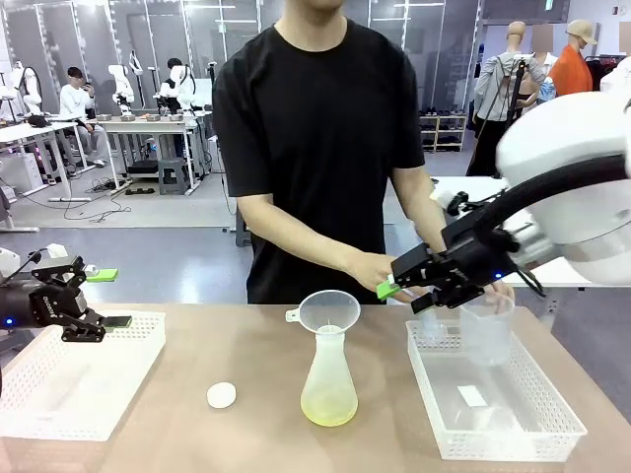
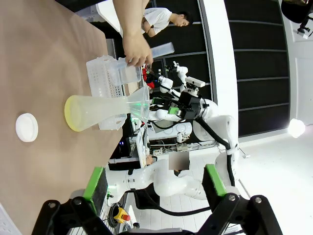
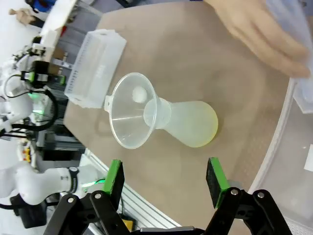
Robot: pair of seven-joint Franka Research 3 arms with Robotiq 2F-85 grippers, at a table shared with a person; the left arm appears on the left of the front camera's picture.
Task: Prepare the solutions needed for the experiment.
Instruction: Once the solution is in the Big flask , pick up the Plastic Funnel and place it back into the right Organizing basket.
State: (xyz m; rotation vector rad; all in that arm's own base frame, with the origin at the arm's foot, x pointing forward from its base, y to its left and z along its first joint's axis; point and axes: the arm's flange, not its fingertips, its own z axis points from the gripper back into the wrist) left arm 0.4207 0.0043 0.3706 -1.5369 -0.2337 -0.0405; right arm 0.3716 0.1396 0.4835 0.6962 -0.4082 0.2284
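Note:
The solution is a shallow pale yellow layer [image 1: 328, 408] at the bottom of a frosted conical flask [image 1: 328, 370] standing mid-table with a clear funnel [image 1: 328, 309] in its neck. The liquid [image 2: 72, 113] also shows in the left wrist view, and as a yellow pool [image 3: 209, 133] in the right wrist view. My right gripper [image 1: 407, 294] hovers open above and right of the funnel, in front of the person's hands. My left gripper [image 1: 108, 299] stands open over the left tray, holding nothing. The person's hand [image 1: 373, 268] holds a clear measuring cylinder [image 1: 486, 329] above the right tray.
A white basket tray [image 1: 79, 379] sits at the left, and another [image 1: 513, 434] at the right holds a small white slip. A round white cap [image 1: 221, 395] lies left of the flask. Bare brown tabletop surrounds the flask.

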